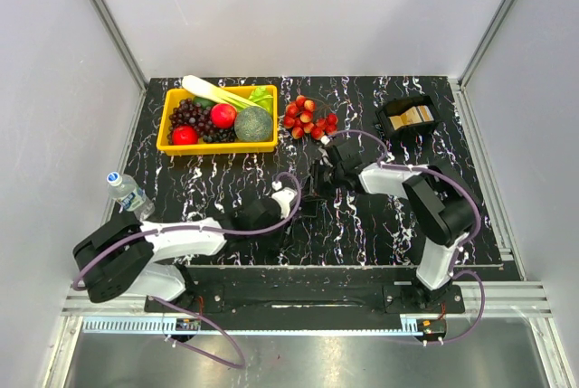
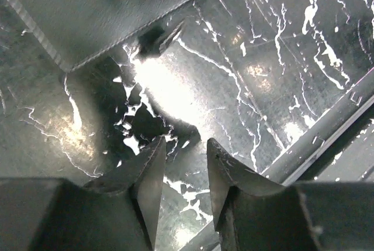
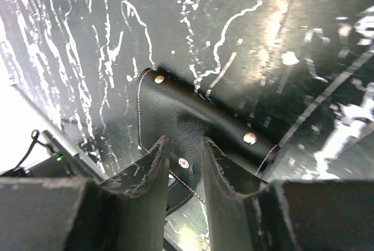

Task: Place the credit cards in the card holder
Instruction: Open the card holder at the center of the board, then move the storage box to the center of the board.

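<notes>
We see the card holder (image 3: pixel 193 116) as a closed black case with stitched edges and shiny metal studs, lying flat mid-table (image 3: pixel 87 40) between the arms. The right pincer (image 3: pixel 184 139) hangs right over it, jaws partly apart and gripping nothing. The left pincer (image 2: pixel 185 141) is near its corner, also partly parted and empty. The tan credit cards (image 1: pixel 416 115) sit in a black tray (image 1: pixel 407 101).

The far edge of the table (image 1: pixel 362 225) was obstructed: yellow basket (image 1: pixel 217 145) left, red fruit (image 1: pixel 309 117) centre, black tray (image 1: pixel 384 119) right corner. A bottle (image 1: pixel 129 194) stood at the left edge. The card holder (image 3: pixel 193 116) occupied the centre. The strip just before the basket was clear.
</notes>
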`<act>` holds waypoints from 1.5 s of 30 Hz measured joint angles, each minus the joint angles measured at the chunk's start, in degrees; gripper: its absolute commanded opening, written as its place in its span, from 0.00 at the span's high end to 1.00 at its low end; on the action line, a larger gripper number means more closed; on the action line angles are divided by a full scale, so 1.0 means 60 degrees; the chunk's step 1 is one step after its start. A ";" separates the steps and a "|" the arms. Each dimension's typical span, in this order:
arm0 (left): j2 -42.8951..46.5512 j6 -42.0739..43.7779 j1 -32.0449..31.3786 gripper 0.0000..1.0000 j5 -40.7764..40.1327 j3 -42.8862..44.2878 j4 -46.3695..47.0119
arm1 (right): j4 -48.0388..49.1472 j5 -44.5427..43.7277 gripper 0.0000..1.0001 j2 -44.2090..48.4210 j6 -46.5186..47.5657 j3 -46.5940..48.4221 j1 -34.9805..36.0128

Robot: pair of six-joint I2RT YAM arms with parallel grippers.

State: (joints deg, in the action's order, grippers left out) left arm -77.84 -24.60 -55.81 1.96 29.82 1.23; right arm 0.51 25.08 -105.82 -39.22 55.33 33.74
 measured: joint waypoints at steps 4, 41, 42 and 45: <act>0.0648 -0.0637 -0.0004 0.50 -0.0113 -0.0579 0.0095 | -0.0586 -0.0776 0.53 0.0827 0.0433 -0.0168 -0.0146; -0.3486 -0.0772 0.0259 0.06 -0.0940 0.4135 -0.0492 | -0.6652 -0.4295 0.43 -0.4874 0.5085 1.0703 -0.5187; -0.3566 -0.0776 0.0259 0.07 -0.0936 0.4160 -0.0397 | -0.6670 -0.4171 0.44 -0.4921 0.5122 1.0612 -0.5187; -0.3639 -0.0871 0.0273 0.09 -0.0758 0.4218 -0.0211 | -0.6677 -0.3880 0.44 -0.4929 0.5176 1.0218 -0.5187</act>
State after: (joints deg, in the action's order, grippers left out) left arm -99.68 -29.82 -54.17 -2.59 55.13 -0.03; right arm -39.55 1.80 -135.39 -8.16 116.64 2.61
